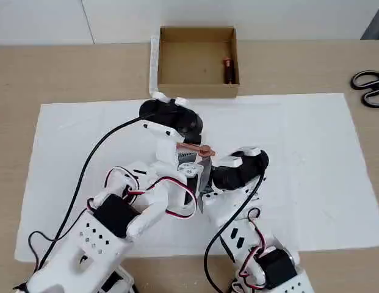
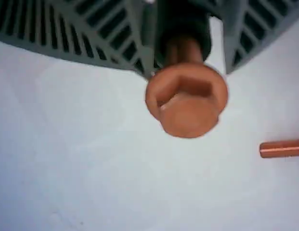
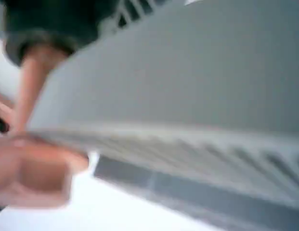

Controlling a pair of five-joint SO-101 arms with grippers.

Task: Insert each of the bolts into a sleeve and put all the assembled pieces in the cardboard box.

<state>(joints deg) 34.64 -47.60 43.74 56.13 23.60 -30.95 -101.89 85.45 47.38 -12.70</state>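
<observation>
Left gripper (image 2: pixel 185 62) clamps a copper bolt (image 2: pixel 188 103); right gripper's (image 1: pixel 204 174) hold cannot be told. High view: assembled piece (image 1: pixel 227 70) inside cardboard box (image 1: pixel 195 90).

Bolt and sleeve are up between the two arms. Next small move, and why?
Probably press the bolt further in. Bare shaft shows between its head and the black sleeve clamped in the left gripper, so it looks not fully seated. Boxing it should wait until then.

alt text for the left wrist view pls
A copper-coloured bolt with a broad round head faces the camera, its shank in a black sleeve held by the left gripper between grey ribbed fingers. Behind, a second copper-coloured rod lies on a white sheet.
</observation>
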